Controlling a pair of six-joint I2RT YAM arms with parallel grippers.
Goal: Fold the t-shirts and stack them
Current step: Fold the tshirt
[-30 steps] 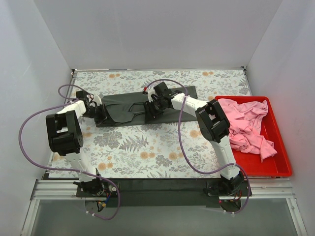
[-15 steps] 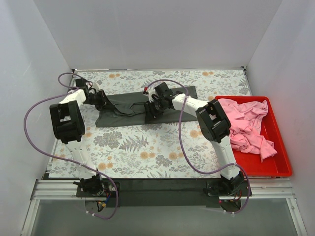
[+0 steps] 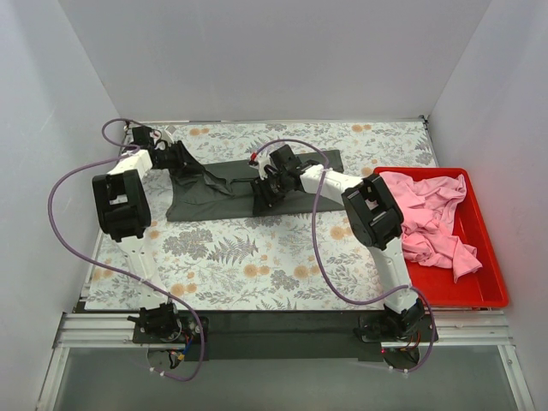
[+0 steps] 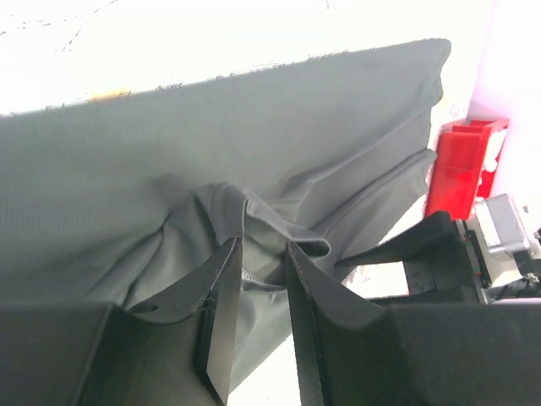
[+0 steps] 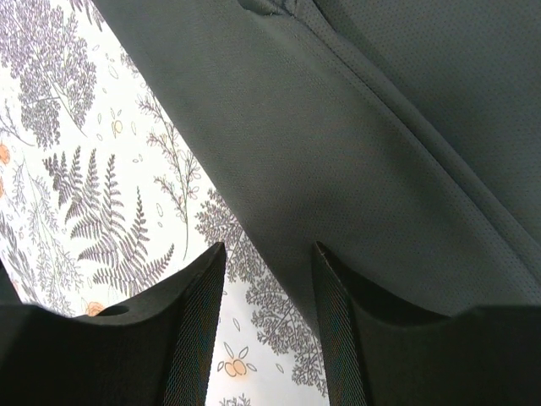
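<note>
Charcoal t-shirt (image 3: 218, 195), folded long strip, left end bunched, pink t-shirts (image 3: 424, 210), seemingly two, heaped far right

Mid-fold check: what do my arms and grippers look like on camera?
The left arm and right arm have white links and chunky black joint housings. Purple cables loop along both. The left gripper and right gripper have plain matte black, wedge-shaped fingers. A small red part sits by the right wrist.

Plain white walls (image 3: 274, 60) enclose three sides of a floral table cloth (image 3: 248, 257) under even light.
</note>
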